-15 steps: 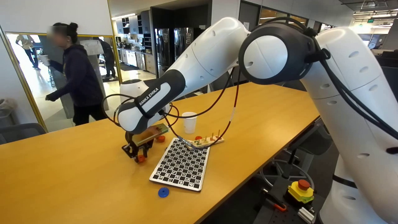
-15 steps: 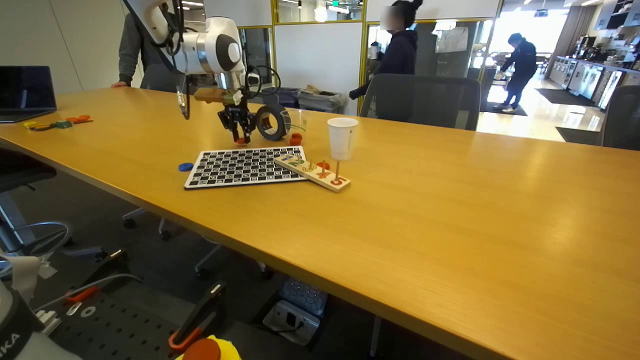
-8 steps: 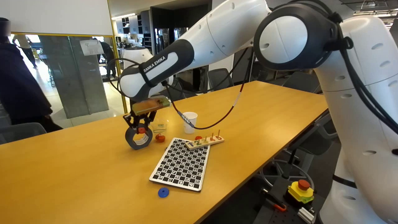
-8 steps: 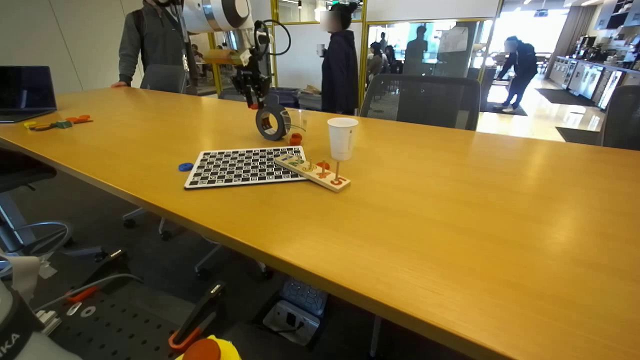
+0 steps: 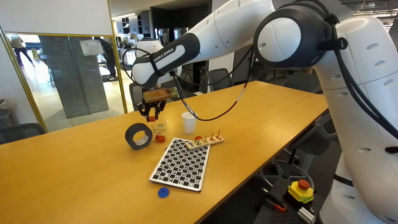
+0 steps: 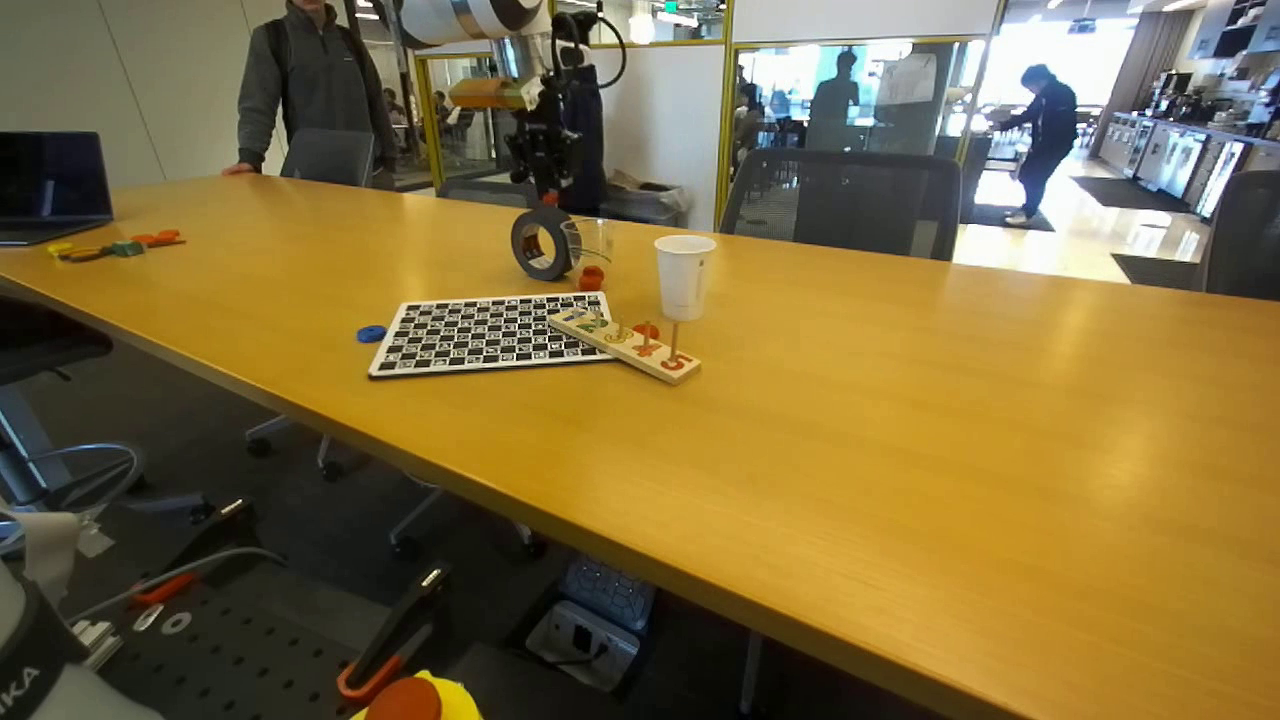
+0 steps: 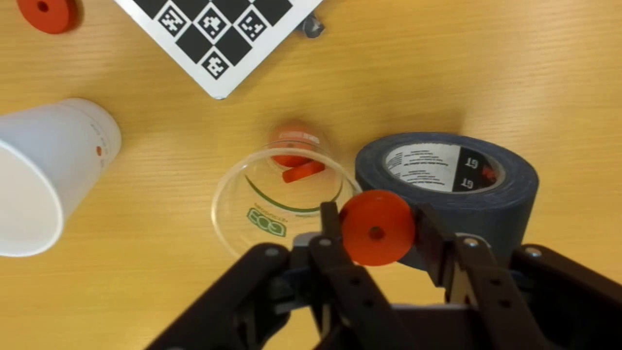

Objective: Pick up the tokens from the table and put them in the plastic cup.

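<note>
In the wrist view, find the end effector (image 7: 377, 216) at lower right of centre, narrow and clamped on a held red token (image 7: 378, 223); round, flat holed face turned to the camera. Just left, see the clear plastic cup (image 7: 266, 222), mouth toward the camera, base toward the top, lower right of the rim hidden behind the end effector. Through the clear wall, make out a flat red token (image 7: 284, 138) and a tipped red token (image 7: 303, 171) at the bottom. Upper left, find a lone red token (image 7: 53, 19) cut off at the top; below, the white cup (image 7: 63, 141), cut off at left, mouth to lower left, base to upper right.

In an exterior view, find a blue token (image 5: 163, 189) lying flat at lower centre on the worktop (image 5: 77, 180), near the checkered board (image 5: 180, 165). Left of centre, see the held red token just above the rim of the clear plastic cup, upright, long axis vertical, outline faint. See only part of the lone red token behind the wooden peg board (image 5: 203, 143).

In an exterior view, find the Panda arm (image 6: 455, 22) cut off at the top, with the held red token only a small patch above the duct tape roll (image 6: 545, 273).
</note>
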### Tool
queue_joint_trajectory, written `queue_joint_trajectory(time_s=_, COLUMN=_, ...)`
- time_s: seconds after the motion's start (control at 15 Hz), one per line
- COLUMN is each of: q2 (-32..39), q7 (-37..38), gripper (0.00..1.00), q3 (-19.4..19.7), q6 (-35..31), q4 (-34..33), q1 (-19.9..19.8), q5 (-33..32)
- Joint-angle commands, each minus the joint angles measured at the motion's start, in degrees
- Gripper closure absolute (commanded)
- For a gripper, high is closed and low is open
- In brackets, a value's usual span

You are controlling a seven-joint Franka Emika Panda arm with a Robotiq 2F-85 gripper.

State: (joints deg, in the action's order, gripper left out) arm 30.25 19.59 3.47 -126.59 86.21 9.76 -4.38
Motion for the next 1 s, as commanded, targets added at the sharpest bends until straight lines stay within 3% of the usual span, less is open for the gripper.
queue_joint_trajectory(time_s=0.0, q2=2.5, q7=0.3, gripper=0.83, q3=0.2, q6=2.5, q4=-4.3, q1=-2.0, q5=-0.1)
queue_joint_trajectory(time_s=0.53, q2=7.8, q7=-0.2, gripper=0.83, q3=0.0, q6=6.2, q4=-10.4, q1=-4.2, q5=0.6)
queue_joint_trajectory(time_s=0.6, q2=8.2, q7=-0.4, gripper=0.33, q3=-0.1, q6=6.6, q4=-11.0, q1=-4.4, q5=0.9)
queue_joint_trajectory(time_s=0.73, q2=8.4, q7=-0.6, gripper=0.26, q3=-0.3, q6=7.5, q4=-11.6, q1=-4.5, q5=1.3)
queue_joint_trajectory(time_s=0.93, q2=7.3, q7=-1.1, gripper=0.03, q3=-0.7, q6=8.2, q4=-10.6, q1=-4.6, q5=1.8)
